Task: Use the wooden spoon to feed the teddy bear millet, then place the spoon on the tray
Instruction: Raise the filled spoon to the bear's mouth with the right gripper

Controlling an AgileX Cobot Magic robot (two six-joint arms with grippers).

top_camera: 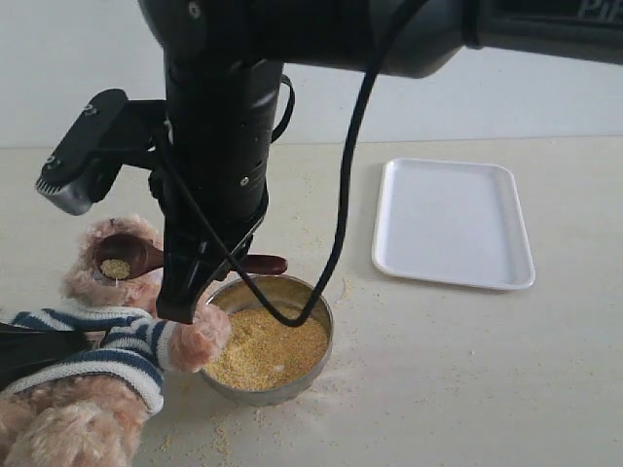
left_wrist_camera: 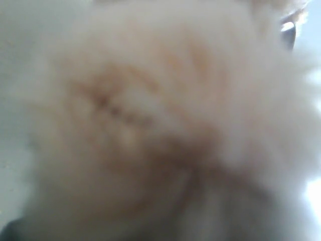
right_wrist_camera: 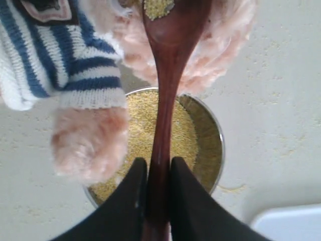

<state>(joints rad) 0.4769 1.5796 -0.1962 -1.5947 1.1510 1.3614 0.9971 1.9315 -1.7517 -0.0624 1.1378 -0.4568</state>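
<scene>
At the bear's (top_camera: pixel 92 287) face hangs the spoon (top_camera: pixel 127 255), its oval end level and carrying a small heap of millet (top_camera: pixel 116 268). The right gripper (right_wrist_camera: pixel 156 165) pinches the thin handle between both fingers, above the metal bowl (top_camera: pixel 329 336), which is heaped with more grain. One fluffy paw (top_camera: pixel 200 341) lies over the bowl's rim on the bear's side, just beside the handle. The tray (top_camera: pixel 453 224) sits well apart on the far right. Whether the left gripper is spread or pressed together I cannot tell — its camera shows only blurred fur.

Risks from here, as I judge them: swinging the spoon toward the tray with any tilt would spill the grains onto the table (top_camera: pixel 487 389) — some lie scattered there already. The handle could also snag the paw or the shirt cuff (top_camera: pixel 146 365) and drag the bear, or knock the bowl. A thin handle may twist in the pinch.
</scene>
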